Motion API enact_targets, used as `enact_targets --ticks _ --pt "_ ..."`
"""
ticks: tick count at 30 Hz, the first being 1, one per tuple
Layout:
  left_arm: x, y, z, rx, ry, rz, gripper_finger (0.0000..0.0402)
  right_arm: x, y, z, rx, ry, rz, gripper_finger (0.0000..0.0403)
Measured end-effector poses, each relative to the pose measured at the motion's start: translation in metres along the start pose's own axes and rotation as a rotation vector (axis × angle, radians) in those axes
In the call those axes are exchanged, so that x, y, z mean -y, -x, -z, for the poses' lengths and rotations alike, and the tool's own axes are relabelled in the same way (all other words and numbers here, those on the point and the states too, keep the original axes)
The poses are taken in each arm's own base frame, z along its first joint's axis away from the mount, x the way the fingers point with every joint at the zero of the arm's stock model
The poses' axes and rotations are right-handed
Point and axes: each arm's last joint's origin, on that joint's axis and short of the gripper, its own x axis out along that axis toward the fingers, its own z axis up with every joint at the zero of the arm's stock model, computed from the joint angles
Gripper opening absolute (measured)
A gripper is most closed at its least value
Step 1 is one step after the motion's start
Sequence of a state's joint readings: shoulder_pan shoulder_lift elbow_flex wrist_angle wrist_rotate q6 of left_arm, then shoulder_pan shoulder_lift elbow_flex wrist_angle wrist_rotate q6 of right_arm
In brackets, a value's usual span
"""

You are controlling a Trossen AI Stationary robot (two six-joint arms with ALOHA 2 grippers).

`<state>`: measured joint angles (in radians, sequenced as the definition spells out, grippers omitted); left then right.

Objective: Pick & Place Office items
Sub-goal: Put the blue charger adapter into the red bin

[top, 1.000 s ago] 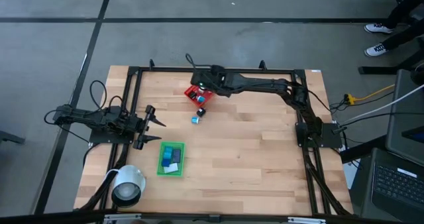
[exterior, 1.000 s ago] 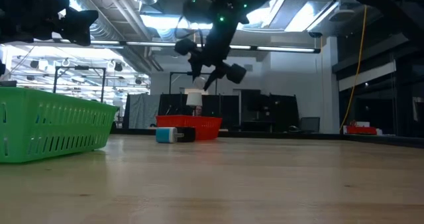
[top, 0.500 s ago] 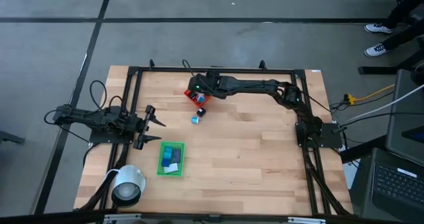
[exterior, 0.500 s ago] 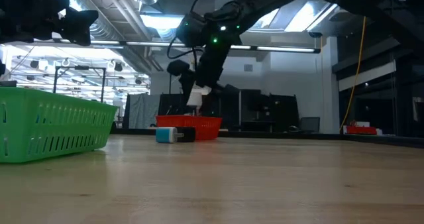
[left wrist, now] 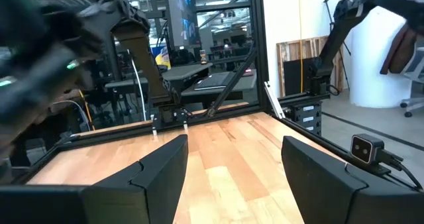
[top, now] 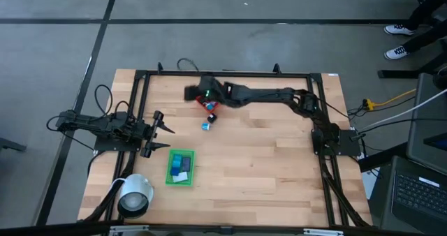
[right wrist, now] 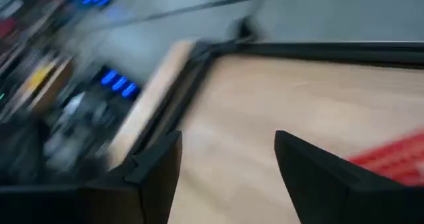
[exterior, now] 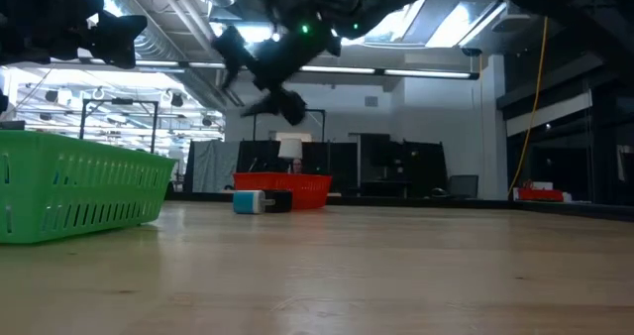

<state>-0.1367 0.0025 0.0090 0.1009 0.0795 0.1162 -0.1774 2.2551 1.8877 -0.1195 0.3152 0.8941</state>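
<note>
Two office items lie on the wood beside the red mesh basket [top: 209, 100]: a black block [top: 211, 117] and a blue-and-white block [top: 205, 126], also seen as the blue-and-white block [exterior: 248, 202]. More blue pieces lie in the green tray [top: 170, 174]. My right gripper [top: 191, 93] hangs open above the table, just left of the red basket [right wrist: 391, 154], with nothing between its fingers. It shows blurred as the right gripper [exterior: 256, 77]. My left gripper [top: 165, 135] waits open at the table's left side.
A white lamp [top: 135, 194] stands at the near left corner. A black frame [top: 223, 73] runs around the table top. The green tray [exterior: 79, 191] stands close to the low camera. Bare wood lies across the middle and right of the table.
My right gripper stood over the red basket, dipped toward it and opened. It has since swung up and toward the table's left edge, moving fast enough to blur. The basket and the two loose blocks have stayed put.
</note>
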Motion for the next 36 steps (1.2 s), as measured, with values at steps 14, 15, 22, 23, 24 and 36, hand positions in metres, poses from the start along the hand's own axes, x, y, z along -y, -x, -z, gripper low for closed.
enact_targets --ticks 14,15,22,23,24,36 --pt "0.000 0.000 0.000 0.001 0.000 0.000 0.0239 -0.048 0.035 0.073 -0.148 0.348 -0.121 0.0207" --pt "0.000 0.000 0.000 0.000 0.000 0.000 0.0239 -0.049 0.036 0.076 -0.162 0.357 -0.116 0.0206" --pt "0.000 0.000 0.000 0.000 0.000 0.000 0.0239 -0.028 0.043 0.094 -0.360 0.466 0.063 0.0203" --pt "0.000 0.000 0.000 0.000 0.000 0.000 0.0239 -0.024 0.044 0.095 -0.388 0.485 0.095 0.0203" --pt "0.000 0.000 0.000 0.001 0.000 0.000 0.0239 -0.021 0.045 0.097 -0.414 0.511 0.118 0.0203" --pt "0.000 0.000 0.000 0.000 0.000 0.000 0.0239 -0.008 0.047 0.096 -0.565 0.813 0.092 0.0203"
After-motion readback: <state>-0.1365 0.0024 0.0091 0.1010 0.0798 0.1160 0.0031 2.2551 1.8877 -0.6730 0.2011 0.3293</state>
